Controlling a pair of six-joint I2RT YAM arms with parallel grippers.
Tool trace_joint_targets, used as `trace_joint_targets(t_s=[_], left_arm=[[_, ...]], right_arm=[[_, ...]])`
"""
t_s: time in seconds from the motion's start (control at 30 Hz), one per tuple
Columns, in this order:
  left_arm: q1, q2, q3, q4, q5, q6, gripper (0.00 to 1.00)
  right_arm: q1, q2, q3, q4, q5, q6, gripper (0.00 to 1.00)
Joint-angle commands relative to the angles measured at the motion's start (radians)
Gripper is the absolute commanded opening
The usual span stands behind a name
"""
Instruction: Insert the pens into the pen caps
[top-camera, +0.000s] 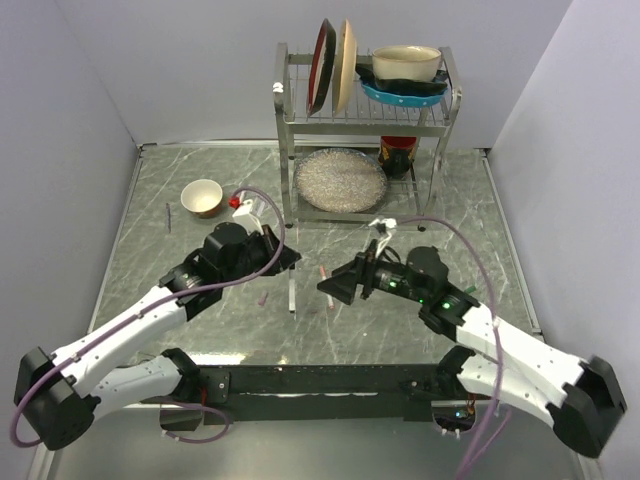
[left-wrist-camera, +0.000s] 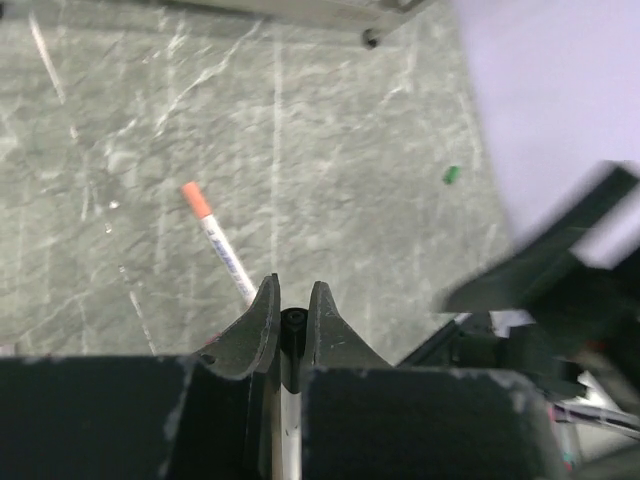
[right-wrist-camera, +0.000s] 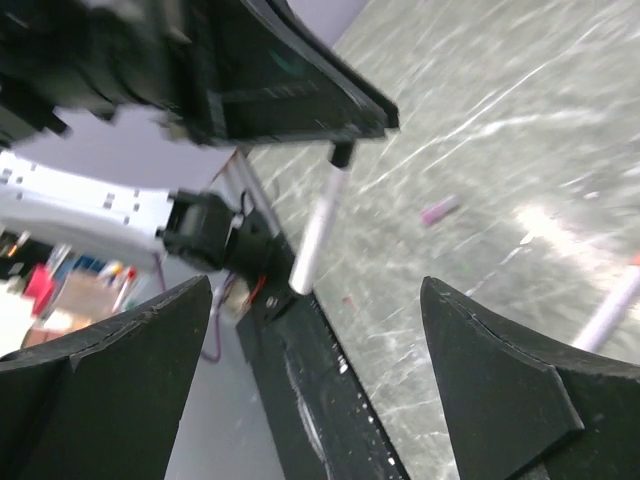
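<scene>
Bright, even light; table (right-wrist-camera: 540, 215) glare, wrist views partly blurred.

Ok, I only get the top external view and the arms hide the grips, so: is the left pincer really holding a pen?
Observer: Yes, the left pincer is shut on a white pen near its dark end; the rest hangs below.
Operator: And the right pincer?
Observer: The right pincer is wide open, nothing between its fingers.
Operator: The second pen?
Observer: The second pen lies flat on the table, orange-red end away from the left pincer.
</scene>
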Motion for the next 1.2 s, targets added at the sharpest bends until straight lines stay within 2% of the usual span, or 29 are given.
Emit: trace_joint_targets(t_s=[0.0,0.13,0.37,0.6,0.63,0.77,0.83,1.0,1.1,1.17], left_arm=[[0.003,0.095,-0.054,0.104,-0.057,-0.01,0.01],[0.003,0.224,-0.041,0.145,-0.085,-0.047,0.01],[0.003,0.425,-0.013,0.297,-0.145,-0.11,0.01],[0.003,0.573,0.035,0.303,-0.183,-0.176,0.01],[0.003,0.579,0.024,0.309,-0.183,-0.182,0.06],[0.003,0.605,0.008,0.331,-0.186,-0.197,0.12],[0.003,0.625,0.01,0.338,-0.171,-0.197,0.19],[0.003,0.651,0.024,0.299,-0.168,-0.21,0.25],[0.003,0.61,0.018,0.26,-0.189,-0.21,0.33],[0.004,0.574,0.016,0.249,-0.191,-0.193,0.46]], right_arm=[[0.002,-0.116,-0.002,-0.177,0.205,-0.018,0.94],[0.002,-0.17,-0.022,-0.252,0.29,0.004,0.95],[0.002,-0.147,0.021,-0.32,0.295,0.027,0.95],[0.002,-0.151,0.038,-0.332,0.287,0.042,0.94],[0.004,-0.159,0.041,-0.338,0.292,0.038,0.94],[0.002,-0.162,0.064,-0.392,0.333,0.001,0.94],[0.001,-0.165,0.067,-0.407,0.342,-0.001,0.94],[0.002,-0.19,0.058,-0.404,0.333,0.019,0.94],[0.001,-0.208,0.054,-0.412,0.332,0.035,0.94],[0.002,-0.219,0.052,-0.419,0.328,0.036,0.94]])
